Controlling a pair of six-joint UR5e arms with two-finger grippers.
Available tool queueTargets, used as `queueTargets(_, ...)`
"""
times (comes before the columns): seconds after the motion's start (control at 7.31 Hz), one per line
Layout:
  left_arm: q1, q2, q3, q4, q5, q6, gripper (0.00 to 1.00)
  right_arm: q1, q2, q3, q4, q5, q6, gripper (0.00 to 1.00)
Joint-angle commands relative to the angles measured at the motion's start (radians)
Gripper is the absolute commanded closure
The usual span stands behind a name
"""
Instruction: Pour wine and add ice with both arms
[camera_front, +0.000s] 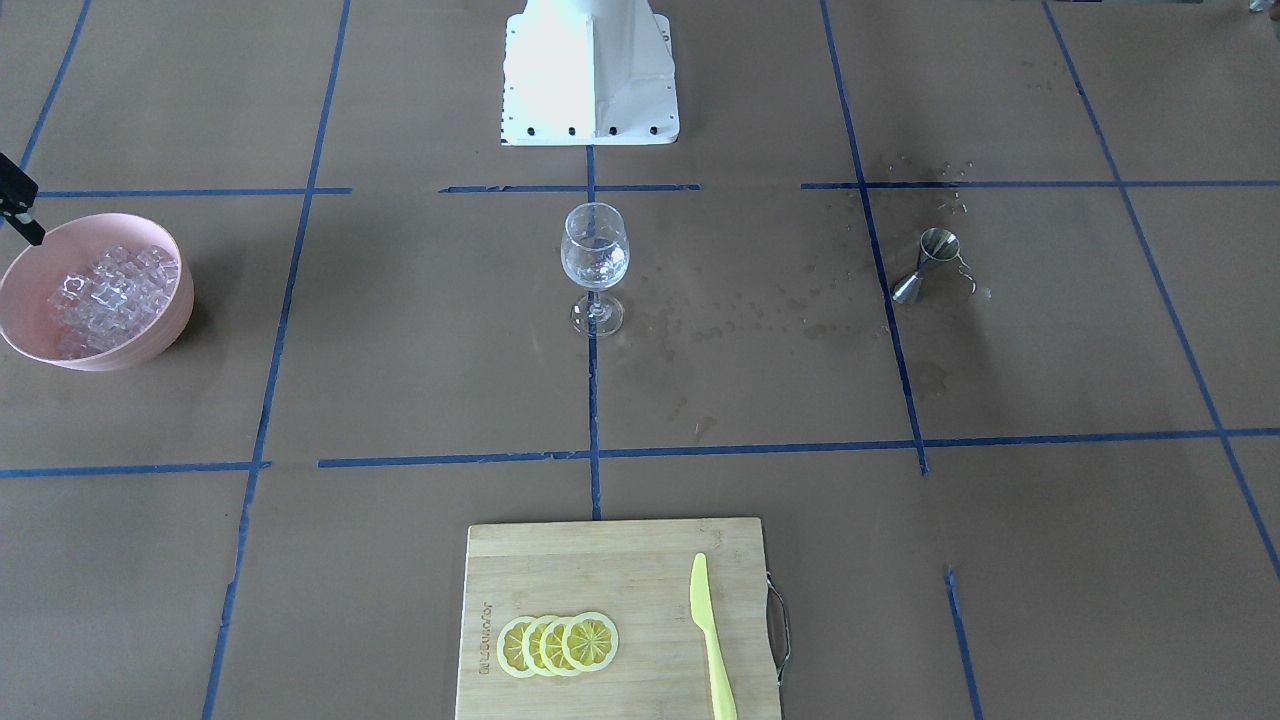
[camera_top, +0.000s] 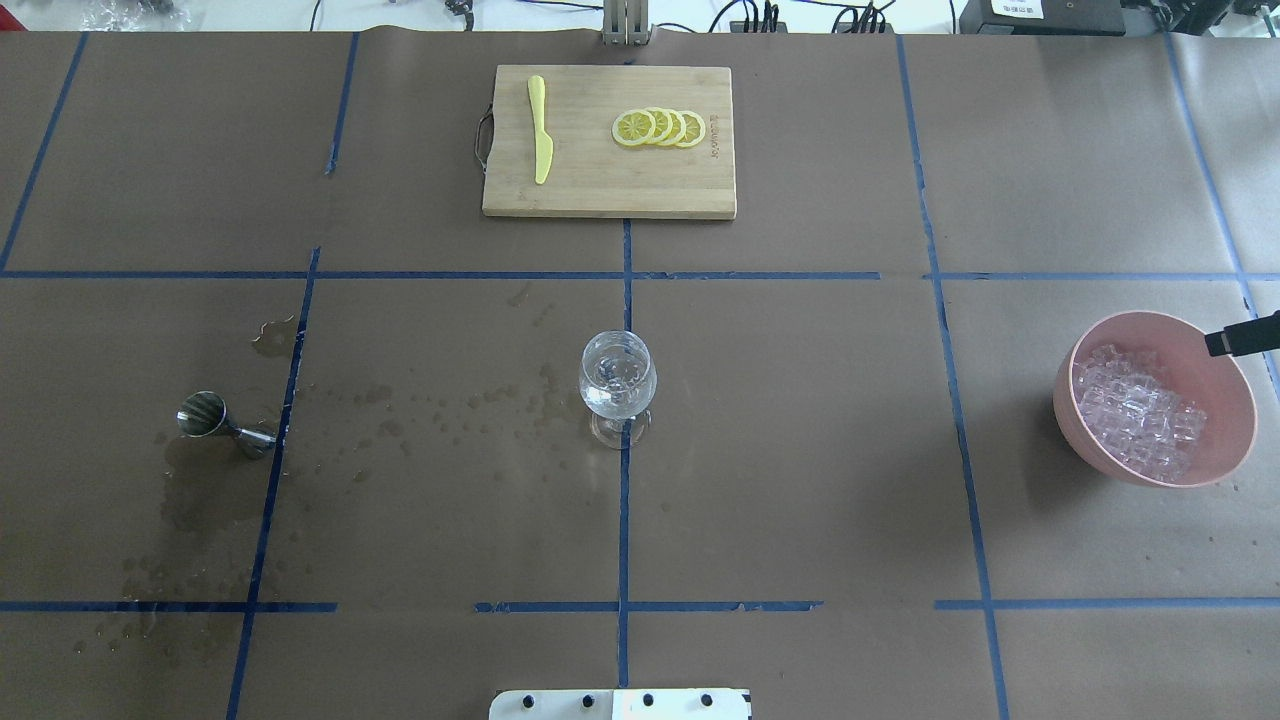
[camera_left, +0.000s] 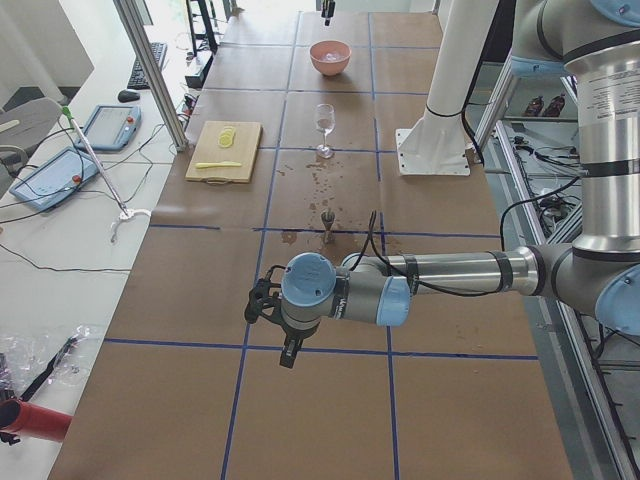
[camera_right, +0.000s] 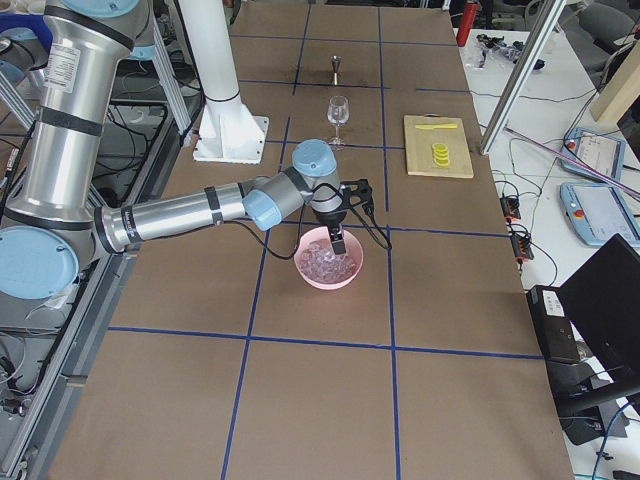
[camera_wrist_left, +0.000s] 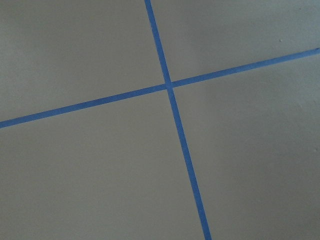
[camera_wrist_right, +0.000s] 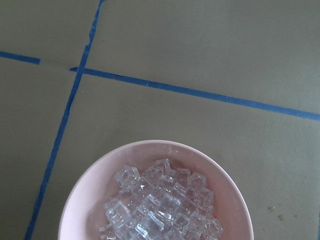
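Observation:
The ice (camera_top: 1140, 412) is heaped in a pink bowl (camera_top: 1225, 440) at the table's right end, also in the right wrist view as ice (camera_wrist_right: 160, 210). My right gripper (camera_right: 338, 250) hangs over the bowl's far rim; only a black tip (camera_top: 1240, 338) shows overhead, so I cannot tell its state. A stemmed glass (camera_top: 618, 385) stands at mid-table with something clear in its bowl; I cannot tell the wine from ice there. My left gripper (camera_left: 288, 358) hovers over bare table past the left end, seen only from the side, state unclear.
A steel jigger (camera_top: 215, 420) stands on the left amid wet stains (camera_top: 200, 500). A bamboo cutting board (camera_top: 608, 190) at the far edge holds lemon slices (camera_top: 660, 128) and a yellow knife (camera_top: 540, 130). The white pedestal base (camera_front: 590, 75) sits on the robot's side.

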Motion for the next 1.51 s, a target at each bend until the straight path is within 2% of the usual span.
queueTargets(0.0,0.001,-0.012,0.0,0.0,0.038,0.0,0.0,-0.118,0.001,-0.103,0.109,-0.057,0.017,0.1)
queueTargets(0.14,0.001,-0.014,0.0,0.0,0.038,0.0,0.0,-0.145,0.007,-0.132,0.144,-0.062,0.006,0.14)
queueTargets(0.68,0.001,-0.02,0.005,0.0,0.038,0.0,0.0,-0.205,0.045,-0.137,0.141,-0.095,-0.081,0.3)
queueTargets(1.23,0.003,-0.02,0.006,0.0,0.038,0.0,0.0,-0.199,0.041,-0.15,0.124,-0.092,-0.496,0.33)
queueTargets(1.37,0.001,-0.02,0.008,0.0,0.036,0.0,0.0,-0.182,0.047,-0.147,0.077,-0.088,-0.565,0.33)
